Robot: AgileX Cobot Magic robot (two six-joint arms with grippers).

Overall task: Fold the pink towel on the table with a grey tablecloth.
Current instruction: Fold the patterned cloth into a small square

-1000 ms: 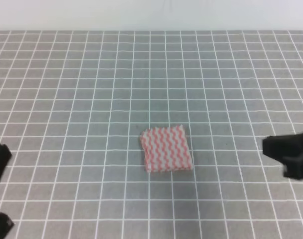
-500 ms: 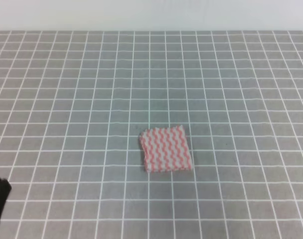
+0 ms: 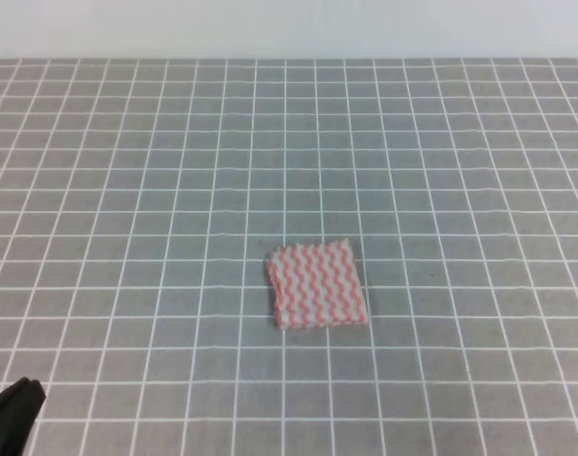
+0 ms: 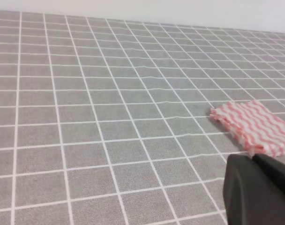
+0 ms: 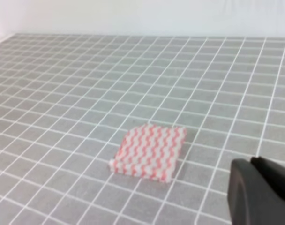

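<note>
The pink towel lies folded into a small thick rectangle on the table with a grey tablecloth, a little below the middle, with nothing touching it. In the left wrist view the pink towel lies just beyond my left gripper, whose black fingers meet, shut on nothing. In the right wrist view the pink towel lies left of my right gripper, also shut and holding nothing. In the high view only a black tip of the left arm shows at the bottom left corner. The right arm is out of that view.
White grid lines cover the grey cloth on all sides of the towel. A pale wall runs along the table's far edge.
The right arm has drawn back out of the high view at the right. The left arm has slid down into the bottom left corner. The towel has not moved.
</note>
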